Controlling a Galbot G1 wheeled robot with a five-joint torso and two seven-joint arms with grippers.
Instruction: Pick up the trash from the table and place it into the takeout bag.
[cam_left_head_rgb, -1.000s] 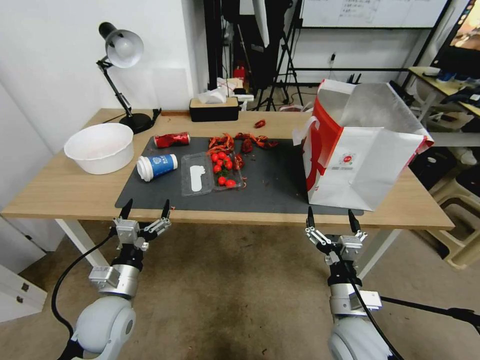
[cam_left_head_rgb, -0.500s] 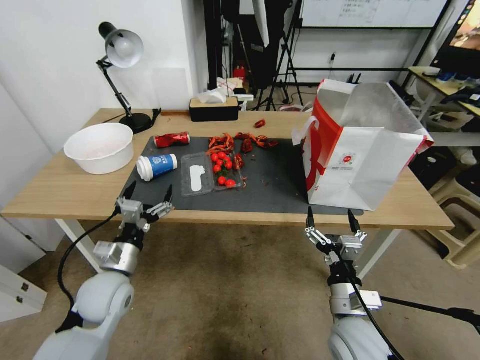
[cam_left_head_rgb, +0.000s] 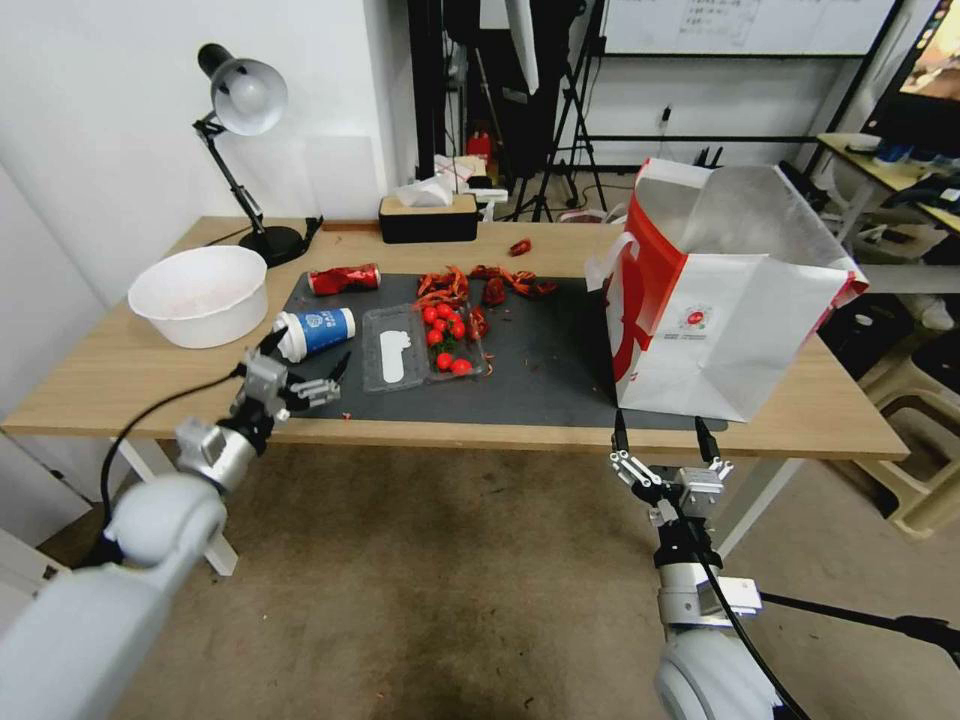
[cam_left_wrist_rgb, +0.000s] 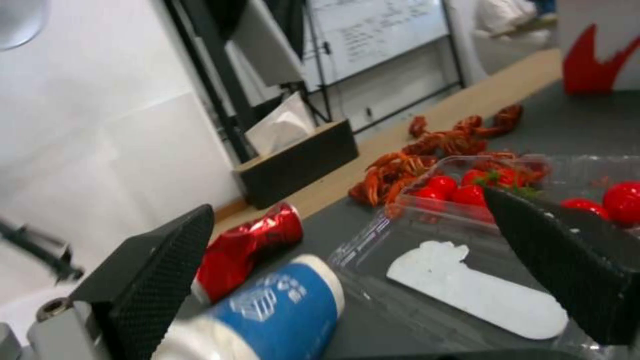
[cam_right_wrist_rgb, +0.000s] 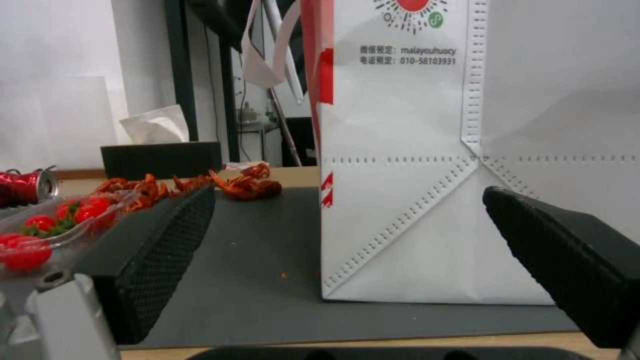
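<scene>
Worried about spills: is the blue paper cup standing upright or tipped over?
Tipped over. The blue paper cup lies on its side on the dark mat, white lid end toward the open left claw.

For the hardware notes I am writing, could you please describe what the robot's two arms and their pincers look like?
Both arms have glossy pale grey rounded shells ending in silver metal wrist cuffs. Each carries a black cable that loops out from the wrist. The left pincer and the right pincer are alike: a silver-grey metal linkage body with two slim black fingers tapering to points. Seen from the wrist cameras, the finger pads are black with a fine cross-hatched texture.
</scene>
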